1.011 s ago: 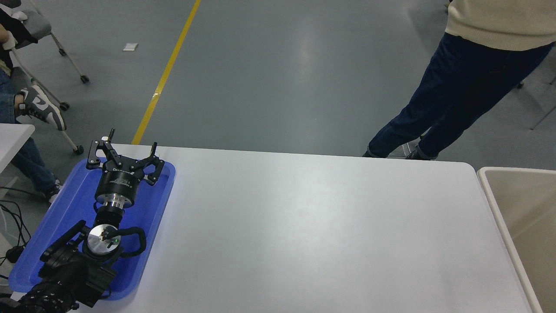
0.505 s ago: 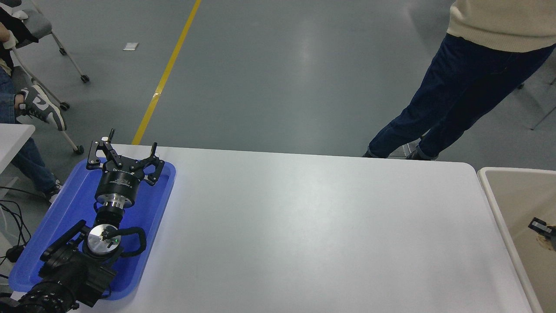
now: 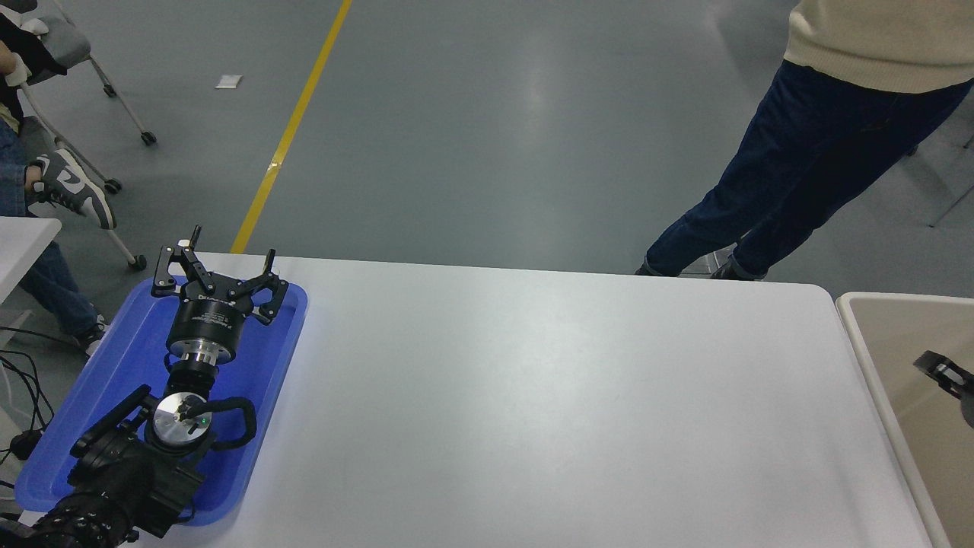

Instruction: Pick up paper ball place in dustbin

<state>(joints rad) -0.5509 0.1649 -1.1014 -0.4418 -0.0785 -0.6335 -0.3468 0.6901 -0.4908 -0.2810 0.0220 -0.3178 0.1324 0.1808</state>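
While my left gripper [image 3: 221, 266] rests spread wide over the blue tray [image 3: 84, 396] at the near left, my right gripper [image 3: 943, 373] pokes in above the bin [image 3: 860, 335] at the right edge; too little shows to tell its spread. Ball hidden. A person's legs [image 3: 784, 175] stand far right.

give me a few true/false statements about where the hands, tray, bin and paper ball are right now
1. The left hand sits over the blue tray. True.
2. A paper ball lies in the middle of the white table. False: no paper ball is visible anywhere.
3. The right hand is over the dustbin. True, only part of it shows at the picture's edge.
4. The dustbin stands left of the table. False: it is at the right end.
5. A person stands beyond the table's far edge. True.
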